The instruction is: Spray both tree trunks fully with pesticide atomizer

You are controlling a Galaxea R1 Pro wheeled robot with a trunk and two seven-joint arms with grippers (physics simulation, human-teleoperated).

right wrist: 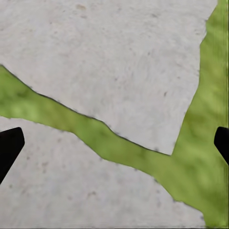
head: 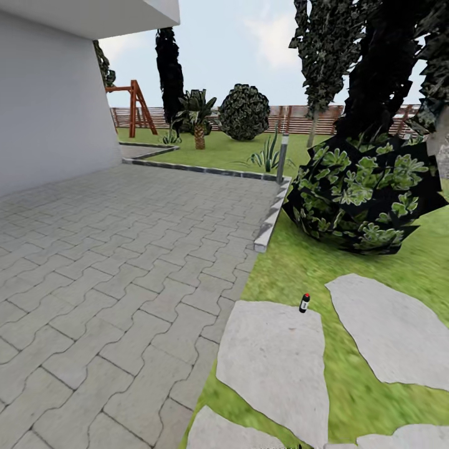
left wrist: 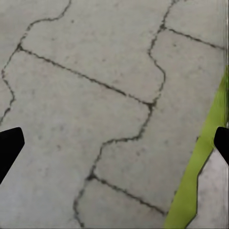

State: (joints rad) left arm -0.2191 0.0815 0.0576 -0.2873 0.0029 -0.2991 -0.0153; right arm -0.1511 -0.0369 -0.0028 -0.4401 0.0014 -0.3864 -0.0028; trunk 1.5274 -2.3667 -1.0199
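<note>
While our left pincer [left wrist: 114,143] and right pincer [right wrist: 114,143] are hanging with fingers spread wide apart and gripping nothing above the patio paving [left wrist: 86,95] and stepping stones [right wrist: 109,62], the pesticide atomizer [head: 304,302] is standing upright ahead on a stone's far edge. We are risking toppling it by approaching clumsily; the leafy bush [head: 362,193] is crowding beyond it.

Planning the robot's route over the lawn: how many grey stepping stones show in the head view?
4, maybe more out of frame: one beside the atomizer at centre, one right of it, one at the bottom edge, a sliver at bottom right.
</note>
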